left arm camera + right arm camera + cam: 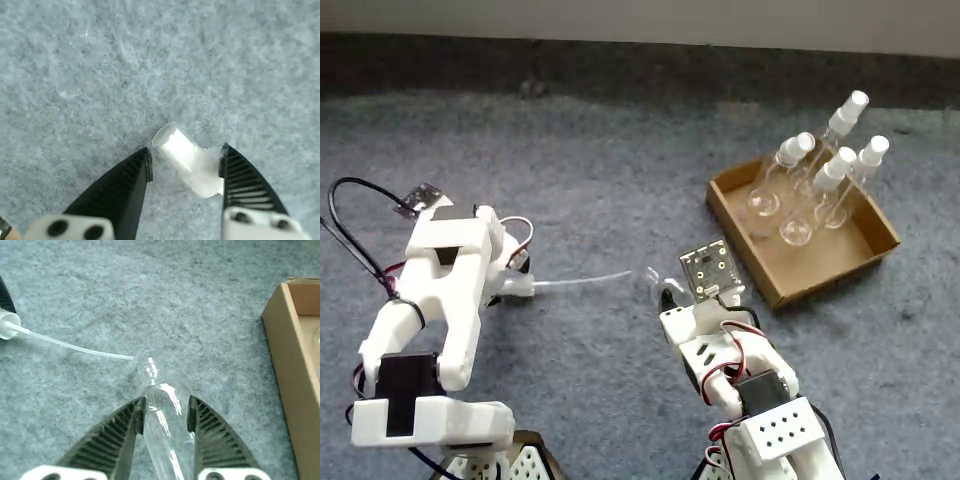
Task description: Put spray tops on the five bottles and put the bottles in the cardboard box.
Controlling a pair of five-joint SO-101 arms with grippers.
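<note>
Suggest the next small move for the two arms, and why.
Probably close the left pincer on the top, then ease it toward the bottle so the tube threads in. The tube's tip sits just short of the bottle's open mouth, roughly in line, and the right pincer holds the bottle.

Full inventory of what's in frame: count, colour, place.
Capped bottles: 4, clear with white tops, in the box.
Box: 1, brown cardboard, on the mat beyond the right arm.
Open bottle: 1, clear, gripped in the right jaws.
Spray top: 1, white with thin tube, on the mat between the open left jaws; tube tip just short of the open bottle's mouth.
Mat: 1, grey, under everything.
Arms: 2, white; left arm, right arm.
</note>
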